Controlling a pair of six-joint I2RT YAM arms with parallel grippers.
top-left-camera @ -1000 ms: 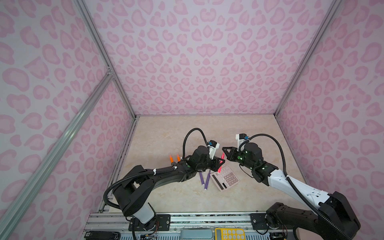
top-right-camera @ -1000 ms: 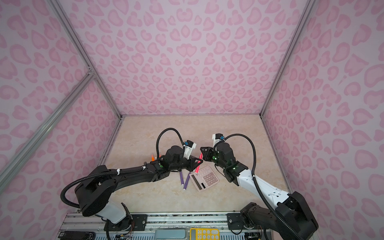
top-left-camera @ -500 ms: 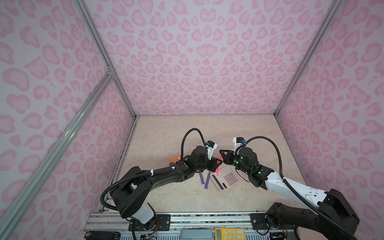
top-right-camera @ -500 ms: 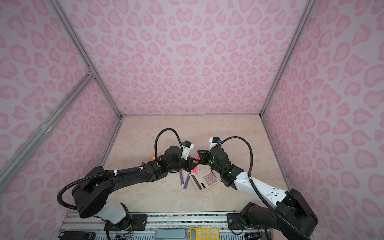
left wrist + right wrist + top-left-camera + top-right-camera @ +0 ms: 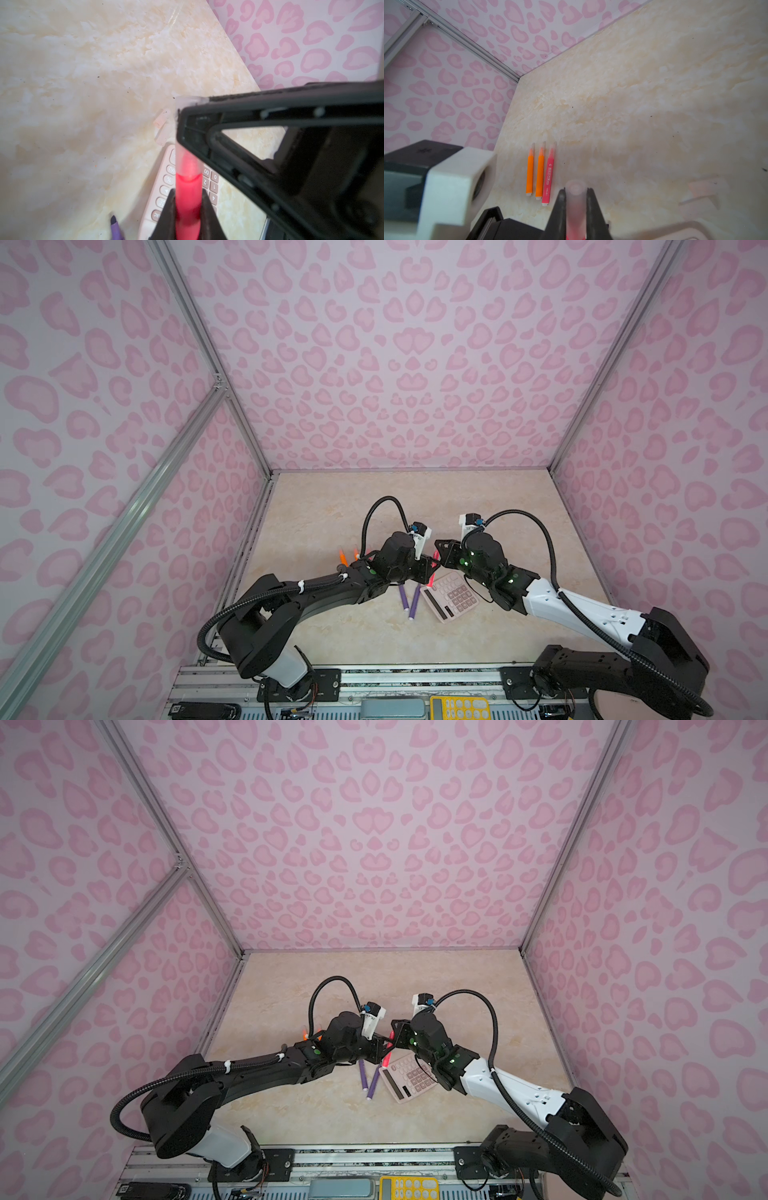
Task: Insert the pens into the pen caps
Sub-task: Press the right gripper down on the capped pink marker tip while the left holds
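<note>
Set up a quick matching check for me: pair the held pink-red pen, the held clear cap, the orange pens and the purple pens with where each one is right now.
Things:
1. held pink-red pen
2. held clear cap
3. orange pens
4. purple pens

Places:
A. flat on the table beside the calculator
B. in the shut right gripper
C. flat on the table, in a row with another pink-red pen
D. in the shut left gripper

Pairs: 1-D, 2-B, 3-C, 4-A
</note>
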